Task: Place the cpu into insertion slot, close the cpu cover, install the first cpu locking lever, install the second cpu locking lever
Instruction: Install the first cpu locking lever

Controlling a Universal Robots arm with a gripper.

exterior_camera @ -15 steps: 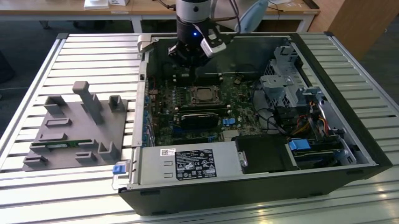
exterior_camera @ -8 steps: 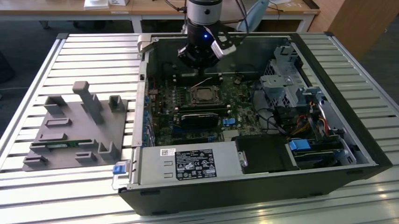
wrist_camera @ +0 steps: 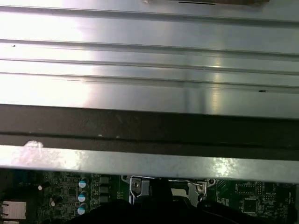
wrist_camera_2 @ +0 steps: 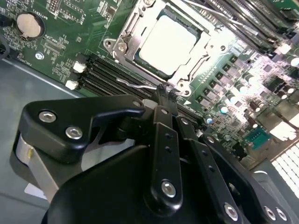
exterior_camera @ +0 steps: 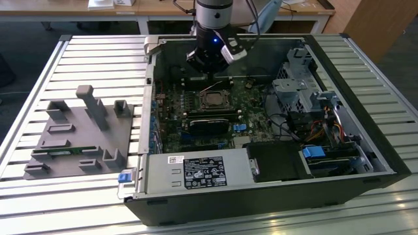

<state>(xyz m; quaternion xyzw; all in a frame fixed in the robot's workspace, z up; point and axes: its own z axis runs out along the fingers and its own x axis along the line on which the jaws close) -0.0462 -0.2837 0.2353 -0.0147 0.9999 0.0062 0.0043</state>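
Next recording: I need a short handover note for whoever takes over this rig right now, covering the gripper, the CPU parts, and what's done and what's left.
Gripper: black fingers together, tips on or just above a thin wire locking lever beside the socket; whether it is gripped, I cannot tell.
Things: the small flat square silvery-grey cpu sits in the square metal-rimmed insertion slot on the green motherboard. The thin silver metal frame cpu cover lies down around the chip.
Done: chip placed, cover closed.
Left: the lever at the fingertips looks unlatched; the other lever's state is unclear.
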